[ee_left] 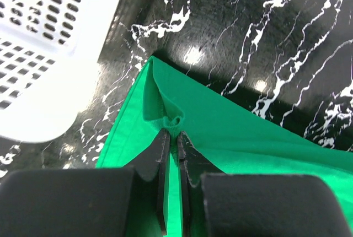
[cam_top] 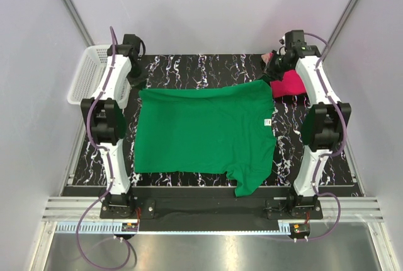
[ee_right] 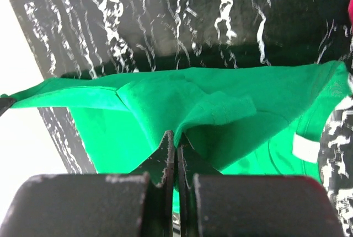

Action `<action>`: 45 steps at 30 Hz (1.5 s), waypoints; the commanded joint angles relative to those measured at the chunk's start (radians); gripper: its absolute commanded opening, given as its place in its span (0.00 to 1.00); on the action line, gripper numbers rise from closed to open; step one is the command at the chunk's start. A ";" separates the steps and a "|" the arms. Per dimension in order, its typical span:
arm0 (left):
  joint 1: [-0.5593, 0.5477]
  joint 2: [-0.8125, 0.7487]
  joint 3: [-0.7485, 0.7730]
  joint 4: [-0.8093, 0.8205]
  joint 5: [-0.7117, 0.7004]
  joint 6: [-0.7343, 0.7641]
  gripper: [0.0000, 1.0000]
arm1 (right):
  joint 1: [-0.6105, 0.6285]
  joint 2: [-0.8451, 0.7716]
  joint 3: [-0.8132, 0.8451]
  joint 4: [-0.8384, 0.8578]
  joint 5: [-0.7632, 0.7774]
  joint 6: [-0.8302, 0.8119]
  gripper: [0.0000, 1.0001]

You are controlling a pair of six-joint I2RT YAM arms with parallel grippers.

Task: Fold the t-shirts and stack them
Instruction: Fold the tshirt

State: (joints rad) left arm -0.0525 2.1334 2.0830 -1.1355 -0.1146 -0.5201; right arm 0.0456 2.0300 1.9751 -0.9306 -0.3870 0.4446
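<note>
Green t-shirt (cam_top: 201, 132), thinly pinched at eleven o'clock by left gripper (ee_left: 171, 135) and one o'clock by right gripper (ee_right: 175, 139), could slip free mid-fold.

No legible txt; neck label (cam_top: 267, 121) on green t-shirt (cam_top: 201, 133) unreadable.

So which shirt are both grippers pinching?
The green shirt, spread over the table; the pink shirt lies folded at the far right.
</note>
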 commanded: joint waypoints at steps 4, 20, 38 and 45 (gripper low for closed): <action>0.000 -0.078 -0.047 -0.049 -0.019 0.052 0.00 | -0.004 -0.132 -0.133 0.039 -0.049 -0.006 0.00; -0.015 -0.093 -0.205 -0.055 0.038 0.009 0.00 | -0.001 -0.189 -0.377 0.041 -0.092 0.000 0.00; -0.023 -0.148 -0.380 -0.047 -0.050 0.028 0.00 | 0.016 -0.278 -0.610 0.055 -0.084 -0.023 0.00; -0.023 -0.165 -0.483 -0.029 -0.040 0.028 0.00 | 0.020 -0.312 -0.694 0.068 -0.087 -0.018 0.00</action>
State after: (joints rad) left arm -0.0742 2.0350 1.6329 -1.1732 -0.1276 -0.5011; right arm 0.0528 1.7760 1.3022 -0.8799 -0.4580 0.4412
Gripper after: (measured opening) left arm 0.096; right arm 0.019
